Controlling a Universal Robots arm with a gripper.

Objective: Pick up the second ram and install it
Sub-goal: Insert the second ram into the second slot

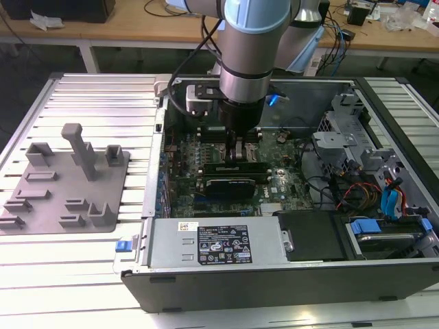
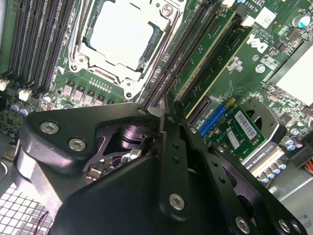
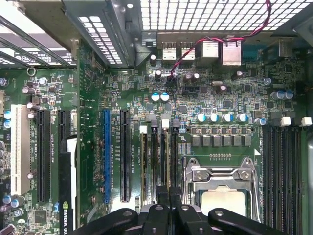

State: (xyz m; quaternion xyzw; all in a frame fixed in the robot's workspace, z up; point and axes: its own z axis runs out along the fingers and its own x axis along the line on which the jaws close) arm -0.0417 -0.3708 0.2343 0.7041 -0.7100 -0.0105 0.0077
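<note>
My gripper (image 1: 236,152) is down inside the open computer case, just above the motherboard beside the processor socket (image 2: 120,34). In the second wrist view its black fingers are pressed together, so the gripper (image 2: 165,105) is shut, with nothing showing past the tips. The tips sit at about the middle of a long green stick, the second ram (image 2: 208,54), which stands in a memory slot. Another green stick (image 2: 230,63) stands in a slot alongside it. In the first wrist view the gripper (image 3: 168,198) hangs over the row of memory slots (image 3: 159,161) next to the socket (image 3: 222,196).
A black expansion card (image 1: 233,181) lies just in front of the gripper. The grey holder tray (image 1: 65,181) lies on the ribbed table at the exterior view's left. The power supply (image 1: 216,243) and drive bays with cables (image 1: 391,205) crowd the case's front and right.
</note>
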